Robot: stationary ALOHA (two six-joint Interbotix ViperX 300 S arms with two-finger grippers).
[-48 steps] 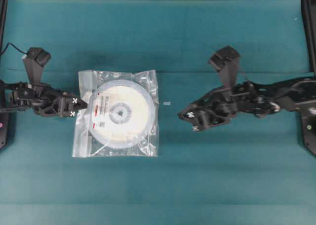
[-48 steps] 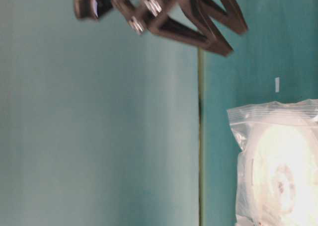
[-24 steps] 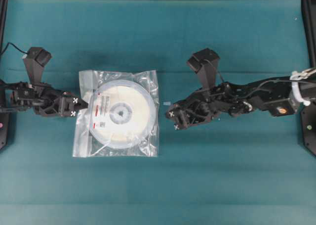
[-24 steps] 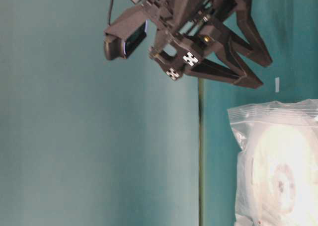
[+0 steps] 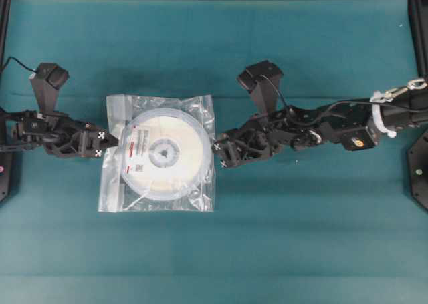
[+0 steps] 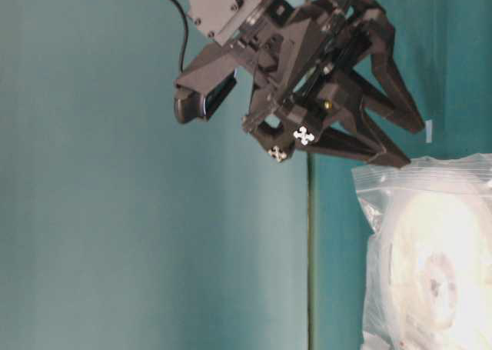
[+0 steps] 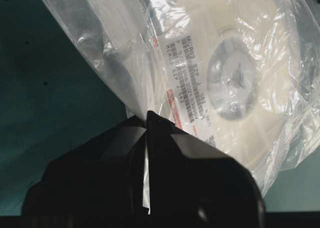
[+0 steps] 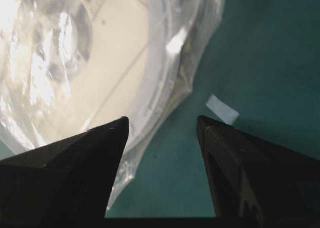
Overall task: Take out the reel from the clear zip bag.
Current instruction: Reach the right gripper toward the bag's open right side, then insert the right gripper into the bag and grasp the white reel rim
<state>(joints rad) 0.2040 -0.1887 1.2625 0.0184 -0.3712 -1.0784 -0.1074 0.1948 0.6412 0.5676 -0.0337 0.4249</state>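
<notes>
The clear zip bag (image 5: 115,111) lies flat on the teal table with the reel (image 5: 175,177) inside it, white with a grey hub and a red-marked label. My left gripper (image 5: 107,141) is shut on the bag's left edge; in the left wrist view a strip of film runs between its closed jaws (image 7: 147,119), with the reel (image 7: 250,123) beyond them. My right gripper (image 5: 217,154) is open at the bag's right edge, well above the table. In the right wrist view its left fingertip (image 8: 117,128) overlaps the bag (image 8: 202,32), and bare cloth shows between the fingers.
A small pale scrap (image 5: 226,139) lies on the cloth just right of the bag, by my right gripper's far finger (image 8: 222,109). Black frame posts stand at the table's far left and right edges (image 5: 418,43). A fold line crosses the cloth behind the bag.
My right arm has reached leftward and down until its open jaws stand at the bag's right edge. The left gripper, bag and reel have not moved.
</notes>
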